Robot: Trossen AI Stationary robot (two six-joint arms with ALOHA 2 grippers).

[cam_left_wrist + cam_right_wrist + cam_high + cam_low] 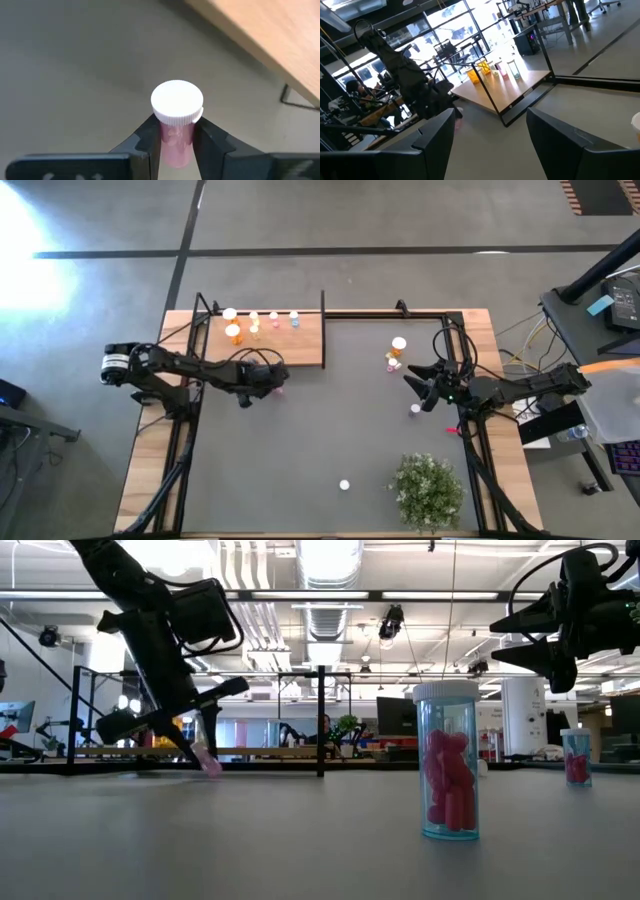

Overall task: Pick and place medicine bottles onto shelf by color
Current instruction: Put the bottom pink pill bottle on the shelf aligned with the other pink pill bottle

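Jaws of the left gripper [172,145] are clamped on a pink bottle [176,132] — ribbed white cap, translucent body — just off the edge of the shelf [300,350], a flat pale wooden board where six bottles [233,332] already stand. Several wait on the matte grey table [330,430]: an orange one with a smaller pink one beside it, a small one [415,411] by the right gripper [420,392] — its jaws apart, empty — and one [344,485] near the front. Roughly half done, I judge.
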